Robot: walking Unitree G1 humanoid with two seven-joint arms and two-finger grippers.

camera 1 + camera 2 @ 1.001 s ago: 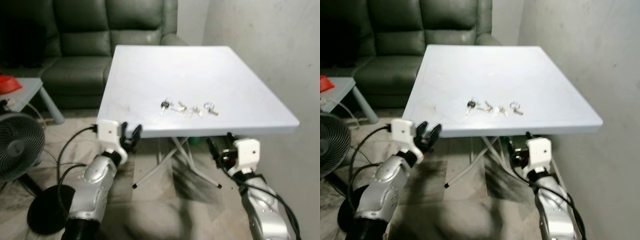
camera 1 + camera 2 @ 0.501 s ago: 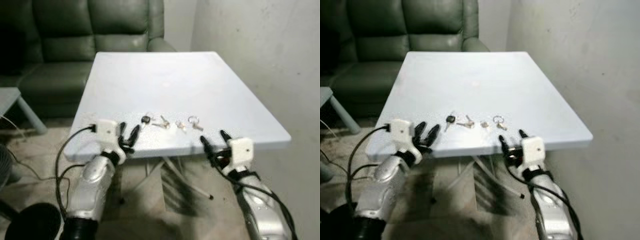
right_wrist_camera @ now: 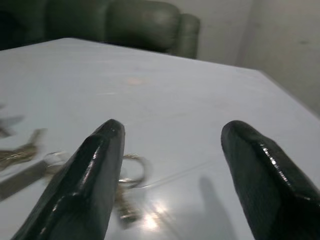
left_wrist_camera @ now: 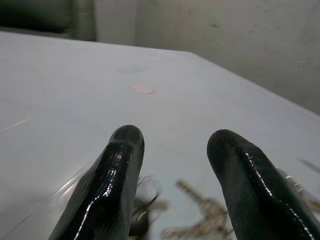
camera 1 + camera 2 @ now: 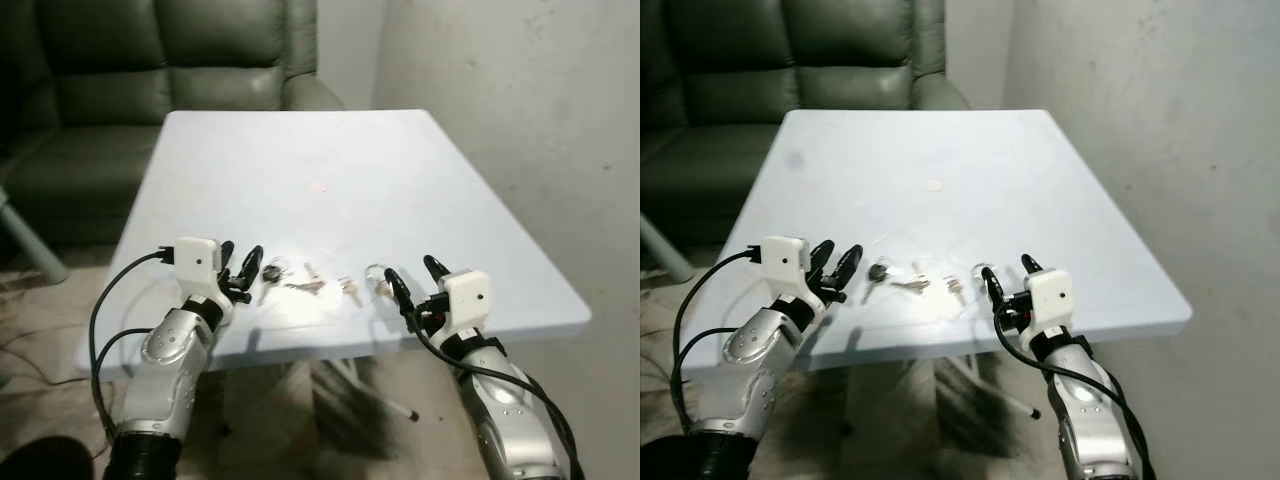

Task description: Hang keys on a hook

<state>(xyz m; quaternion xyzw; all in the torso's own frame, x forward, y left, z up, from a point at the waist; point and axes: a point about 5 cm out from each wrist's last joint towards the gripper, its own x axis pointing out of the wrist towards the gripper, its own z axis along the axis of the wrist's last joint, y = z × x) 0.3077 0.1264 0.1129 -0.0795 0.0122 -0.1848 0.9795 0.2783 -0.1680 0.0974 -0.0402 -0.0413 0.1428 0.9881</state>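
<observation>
Left gripper [image 5: 240, 264] is spread open with nothing in it, forearm angled up over the near edge of the white table [image 5: 300, 150], tips just beside the black-headed end of the keys [image 5: 310, 287]. Right gripper [image 5: 411, 278] is open too and empty, reaching in at the ring end of the row. The keys lie flat near the front edge, between both grippers.
</observation>
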